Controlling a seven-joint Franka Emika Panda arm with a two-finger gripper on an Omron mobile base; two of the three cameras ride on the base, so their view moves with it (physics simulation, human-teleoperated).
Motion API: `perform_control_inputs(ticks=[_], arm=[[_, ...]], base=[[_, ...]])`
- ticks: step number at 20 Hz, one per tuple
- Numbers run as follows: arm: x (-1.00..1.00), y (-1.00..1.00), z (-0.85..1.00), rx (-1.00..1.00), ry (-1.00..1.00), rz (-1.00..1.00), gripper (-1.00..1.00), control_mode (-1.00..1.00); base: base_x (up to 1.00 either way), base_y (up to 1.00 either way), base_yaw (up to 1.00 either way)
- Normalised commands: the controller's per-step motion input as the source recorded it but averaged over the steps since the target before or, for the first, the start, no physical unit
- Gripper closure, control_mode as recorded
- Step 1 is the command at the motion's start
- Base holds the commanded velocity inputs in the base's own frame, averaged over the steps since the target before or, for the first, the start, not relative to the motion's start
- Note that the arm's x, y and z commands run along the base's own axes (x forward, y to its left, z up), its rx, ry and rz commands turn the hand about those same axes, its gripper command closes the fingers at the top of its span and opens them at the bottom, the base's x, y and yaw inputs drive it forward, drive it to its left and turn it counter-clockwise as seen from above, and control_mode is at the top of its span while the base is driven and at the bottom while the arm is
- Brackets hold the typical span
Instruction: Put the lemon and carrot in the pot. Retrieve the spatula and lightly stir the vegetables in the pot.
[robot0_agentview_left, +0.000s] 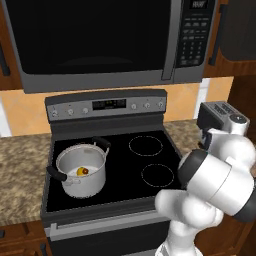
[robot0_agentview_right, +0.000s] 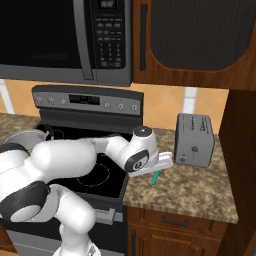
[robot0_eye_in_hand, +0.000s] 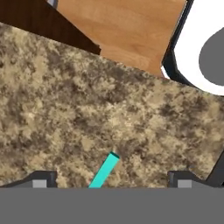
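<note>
Pot: shiny steel cylinder (robot0_agentview_left: 82, 172) with two black side handles, standing on the front left burner of the stove.
Pot contents: lemon (robot0_agentview_left: 80, 171), small, round and yellow, lies on the bottom, touching the carrot (robot0_agentview_left: 85, 171), which shows as a short orange piece.
Spatula: slim flat teal handle (robot0_eye_in_hand: 104, 171), lying tilted on the counter right of the stove; its head is hidden.
Gripper: claw (robot0_eye_in_hand: 109, 180) hangs low over the counter with both dark tips spread wide, one on each side of the teal handle, holding nothing.
Stove: smooth black glass top (robot0_agentview_left: 150, 160) with thin ring marks and a grey control panel behind.
Counter: speckled brown and tan stone (robot0_agentview_right: 200, 192), matte.
Toaster: boxy grey metal (robot0_agentview_right: 195, 140), on the counter near the spatula.
Room: dark microwave (robot0_agentview_left: 100, 40) above the stove, brown wood cabinets (robot0_agentview_right: 190, 35), orange-tan wall behind.
</note>
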Motion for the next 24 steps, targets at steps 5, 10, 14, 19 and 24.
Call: perform_control_inputs(ticks=[5, 10, 14, 19, 24], arm=[[0.35, 0.10, -0.46, 0.04, 0.03, -0.24, -1.00, -1.00], [0.18, 0.24, -0.49, 0.03, 0.02, -0.24, -1.00, -1.00], [0.00, 0.41, -0.39, 0.01, 0.00, -0.23, -1.00, -1.00], [0.28, 0.37, -0.35, 0.00, 0.00, -0.25, -1.00, -1.00], [0.63, 0.13, -0.28, 0.00, 0.01, -0.27, -1.00, -1.00]], base=[[0.00, 0.00, 0.00], [0.00, 0.00, 0.00], [0.00, 0.00, 0.00], [0.00, 0.00, 0.00], [0.00, 0.00, 0.00]])
